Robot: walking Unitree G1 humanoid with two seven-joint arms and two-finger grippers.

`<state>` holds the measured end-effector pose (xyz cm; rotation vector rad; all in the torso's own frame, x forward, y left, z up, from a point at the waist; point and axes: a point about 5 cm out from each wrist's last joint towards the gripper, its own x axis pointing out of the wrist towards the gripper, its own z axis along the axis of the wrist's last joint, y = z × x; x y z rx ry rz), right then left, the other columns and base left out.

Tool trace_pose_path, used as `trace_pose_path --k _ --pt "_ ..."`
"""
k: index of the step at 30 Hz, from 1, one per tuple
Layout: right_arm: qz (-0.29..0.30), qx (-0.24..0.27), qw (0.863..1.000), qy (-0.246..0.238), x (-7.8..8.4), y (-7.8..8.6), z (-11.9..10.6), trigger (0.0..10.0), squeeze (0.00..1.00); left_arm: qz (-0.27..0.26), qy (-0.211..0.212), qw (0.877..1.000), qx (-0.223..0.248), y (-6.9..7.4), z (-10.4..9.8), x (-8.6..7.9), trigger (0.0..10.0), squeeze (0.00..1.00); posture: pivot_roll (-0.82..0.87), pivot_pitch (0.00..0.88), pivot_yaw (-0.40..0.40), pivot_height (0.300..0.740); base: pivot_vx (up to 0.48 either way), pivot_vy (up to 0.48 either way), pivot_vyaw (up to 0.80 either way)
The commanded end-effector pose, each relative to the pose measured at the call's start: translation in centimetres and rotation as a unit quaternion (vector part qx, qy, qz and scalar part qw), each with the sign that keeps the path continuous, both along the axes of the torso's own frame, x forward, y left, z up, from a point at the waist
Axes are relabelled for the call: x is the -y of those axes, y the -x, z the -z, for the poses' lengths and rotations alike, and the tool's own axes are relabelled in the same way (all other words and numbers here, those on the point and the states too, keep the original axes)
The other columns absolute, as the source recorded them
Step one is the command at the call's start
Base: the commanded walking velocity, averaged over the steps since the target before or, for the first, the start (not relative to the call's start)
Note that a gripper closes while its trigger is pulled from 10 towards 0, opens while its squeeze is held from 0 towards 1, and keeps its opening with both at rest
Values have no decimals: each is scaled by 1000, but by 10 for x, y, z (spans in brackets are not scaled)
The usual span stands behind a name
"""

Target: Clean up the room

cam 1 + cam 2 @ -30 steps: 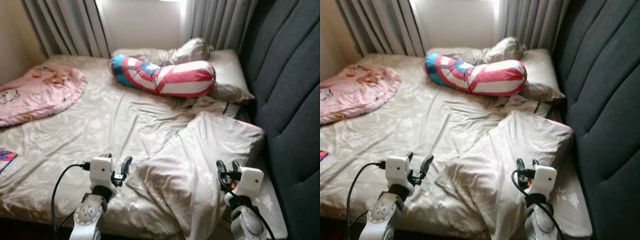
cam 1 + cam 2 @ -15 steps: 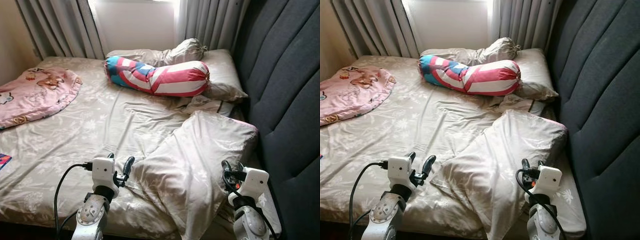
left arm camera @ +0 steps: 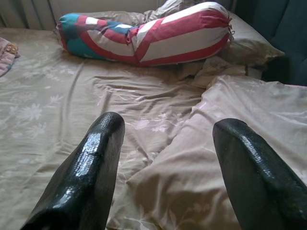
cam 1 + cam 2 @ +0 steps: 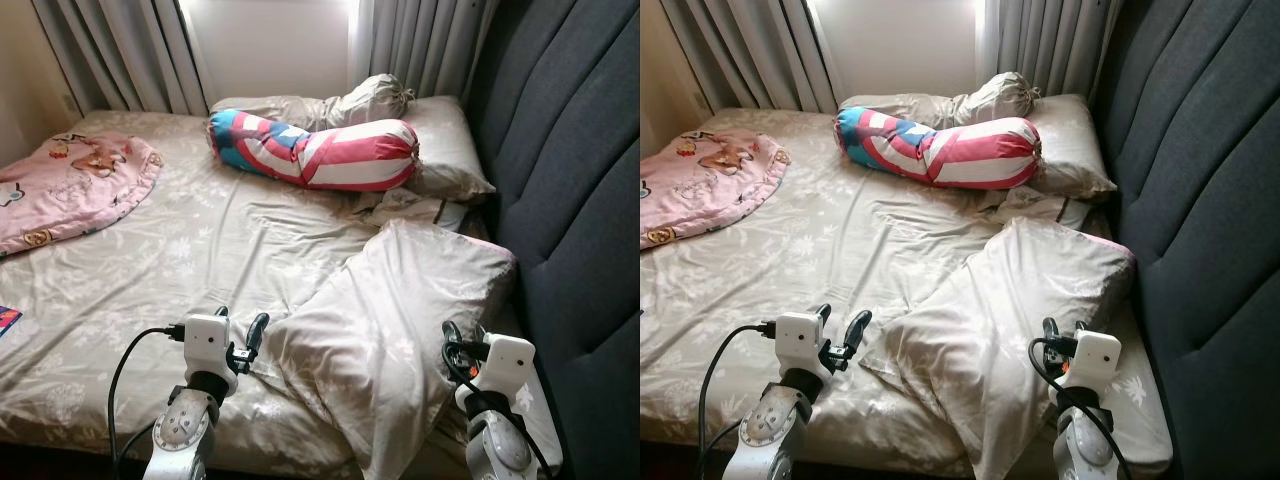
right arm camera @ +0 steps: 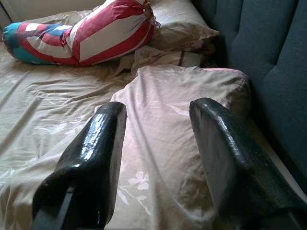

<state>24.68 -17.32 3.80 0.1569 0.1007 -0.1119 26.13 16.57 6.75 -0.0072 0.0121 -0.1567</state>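
Observation:
A beige floral pillow [image 4: 390, 330] lies askew on the bed's near right part, its lower corner hanging over the front edge. A red, white and blue striped bolster [image 4: 320, 152] lies across the far side, with beige pillows [image 4: 440, 150] behind it. A pink cartoon blanket [image 4: 70, 190] is bunched at the far left. My left gripper [image 4: 238, 335] is open, just left of the pillow's near corner [image 3: 158, 187]. My right gripper [image 4: 458, 340] is open at the pillow's right edge [image 5: 172, 143], beside the headboard.
A dark grey padded headboard [image 4: 580, 200] runs along the right side. Grey curtains [image 4: 120, 50] and a bright window stand behind the bed. The rumpled beige sheet [image 4: 180, 260] covers the mattress. A small colourful item [image 4: 6, 320] lies at the left edge.
The camera has shifted slightly, so the scene slid a little. Both grippers keep their places beside the pillow, still open.

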Motion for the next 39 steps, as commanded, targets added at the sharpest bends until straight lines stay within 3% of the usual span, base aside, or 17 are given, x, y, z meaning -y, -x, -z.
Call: trace_pose_path --k 1,16,20,39 --pt "1 6 1000 -1 0 0 -2 10000 0 1 5 1000 2 1 -2 0 10000 0 -106 6 -22 690 0 0 0" --pt "-3 -7 1000 0 -3 0 1 10000 0 1 4 1000 1 1 -2 0 10000 0 -107 8 -21 690 0 0 0" --pt "-8 -7 1000 -1 -4 -1 1 10000 0 2 4 1000 1 1 -2 0 10000 0 -106 6 -22 660 0 0 0" --pt "-7 -3 1000 -4 -5 0 1 10000 0 4 5 1000 -2 1 -1 0 10000 0 -109 8 -18 660 0 0 0"
